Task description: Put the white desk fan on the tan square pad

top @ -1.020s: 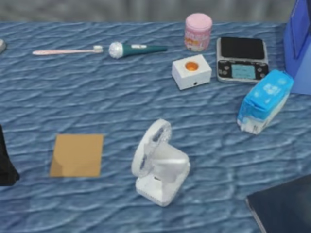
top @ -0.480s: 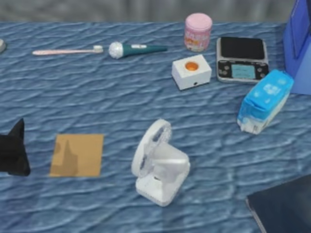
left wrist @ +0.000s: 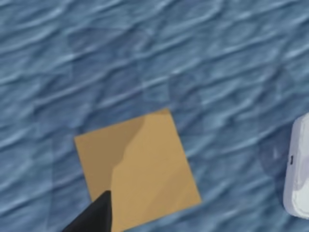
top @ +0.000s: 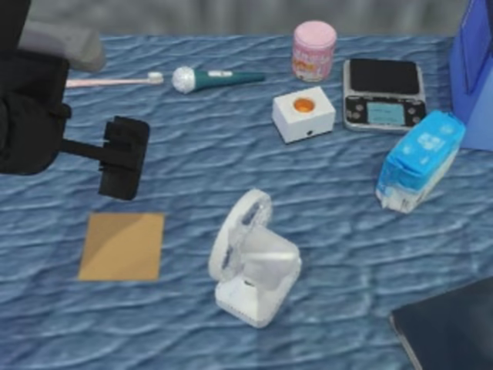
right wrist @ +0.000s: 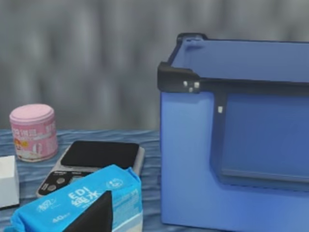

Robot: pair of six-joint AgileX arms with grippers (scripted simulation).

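Top view: the left tool (top: 122, 158) hovers above the tan square pad (top: 122, 246) — its opening I cannot tell. The white desk fan (top: 253, 260) stands right of the pad, apart. Left wrist view: pad (left wrist: 137, 166) bare — fan's edge (left wrist: 299, 176) beside.

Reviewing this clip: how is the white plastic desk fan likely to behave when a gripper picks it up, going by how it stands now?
The white plastic desk fan looks hollow, so probably light and rigid. Its round ring-shaped grille head rises from one side of its boxy rounded base, so it may tip toward the head if gripped low. Its smooth curved shell could slip between fingers.
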